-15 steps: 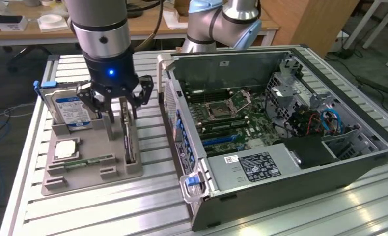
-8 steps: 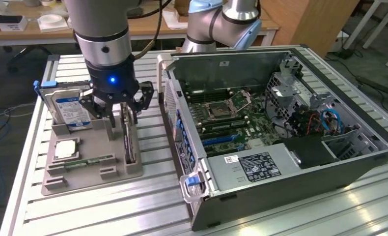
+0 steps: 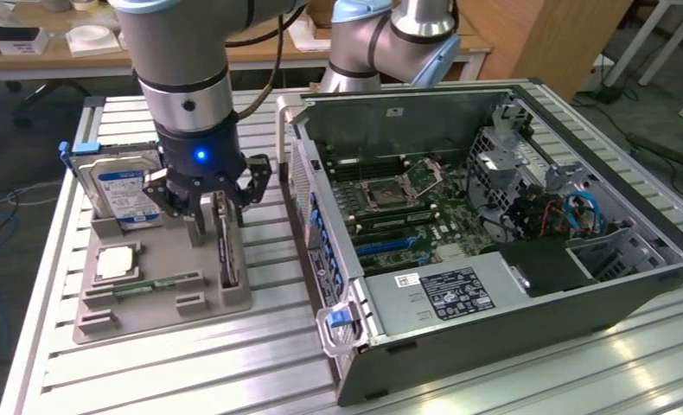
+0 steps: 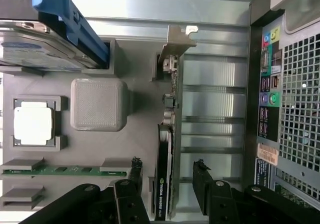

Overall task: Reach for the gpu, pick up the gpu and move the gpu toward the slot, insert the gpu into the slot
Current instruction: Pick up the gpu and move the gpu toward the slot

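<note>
Directions are read as a clock face laid on the exterior view.

1. Hand: The hand [image 3: 218,216] [image 4: 167,171] hangs from the arm directly over the grey holder [image 3: 203,298] [image 4: 140,59], pointing straight down. A blue light [image 3: 201,156] glows on the wrist above it. The hand stands wide. In the wrist view its black fingers [image 4: 136,171] sit one on each side of the card, with a gap showing on both sides. It holds nothing.

2. Task item: The gpu [image 3: 227,259] [image 4: 164,184] stands on its long edge in a groove of the holder, upright, running from 12 to 6 o'clock beneath the hand. In the wrist view its silver bracket is at the end far from the fingers and its black shroud lies between them.

3. Holder contents: A blue-labelled hard drive [image 3: 120,188] [image 4: 40,54] stands upright at 10 o'clock from the gpu. A square processor [image 3: 116,260] [image 4: 32,125] lies flat at 9 o'clock. A slim green memory stick [image 3: 157,283] [image 4: 65,170] lies at 8 o'clock.

4. Surroundings: The holder rests on the slatted aluminium desk [image 3: 180,363] [image 4: 210,99]. The open computer case [image 3: 492,320] [image 4: 295,109] lies on its side at 3 o'clock from the holder, just beside it, with the motherboard [image 3: 399,207] exposed. The gpu is outside the case.
</note>
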Available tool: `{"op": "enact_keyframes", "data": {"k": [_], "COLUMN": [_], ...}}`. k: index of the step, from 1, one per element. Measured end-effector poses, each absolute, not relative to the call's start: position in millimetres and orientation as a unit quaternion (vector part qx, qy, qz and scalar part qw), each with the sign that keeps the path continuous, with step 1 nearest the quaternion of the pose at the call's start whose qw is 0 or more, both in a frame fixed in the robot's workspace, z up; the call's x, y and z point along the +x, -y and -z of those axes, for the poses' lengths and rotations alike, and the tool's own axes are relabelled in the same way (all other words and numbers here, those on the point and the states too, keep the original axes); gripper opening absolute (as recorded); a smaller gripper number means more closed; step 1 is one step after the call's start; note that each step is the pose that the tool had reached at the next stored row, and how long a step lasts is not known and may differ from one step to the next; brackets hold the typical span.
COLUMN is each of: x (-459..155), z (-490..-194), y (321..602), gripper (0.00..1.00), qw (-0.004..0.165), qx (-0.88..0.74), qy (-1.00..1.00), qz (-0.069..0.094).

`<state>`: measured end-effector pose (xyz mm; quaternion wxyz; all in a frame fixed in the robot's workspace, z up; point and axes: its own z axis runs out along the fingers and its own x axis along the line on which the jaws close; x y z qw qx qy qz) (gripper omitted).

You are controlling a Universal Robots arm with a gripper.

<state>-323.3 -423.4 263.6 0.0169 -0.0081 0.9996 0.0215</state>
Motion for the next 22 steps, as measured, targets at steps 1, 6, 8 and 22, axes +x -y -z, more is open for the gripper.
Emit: {"op": "enact_keyframes", "data": {"k": [1,6,8,22], "x": [-323.3,-323.3,-323.3,-323.9], "z": [-261.8,-252.6,-249.0,-233.5], "y": [423.5,424.0,424.1,426.5], "gripper": [0.53,0.53,0.53,0.53], "qw": [0.017,0.017,0.017,0.018], "qx": [-0.008,-0.008,-0.008,0.025], "qy": [-1.000,-1.000,-1.000,-0.999], "qz": [-0.021,-0.022,-0.021,-0.020]}}
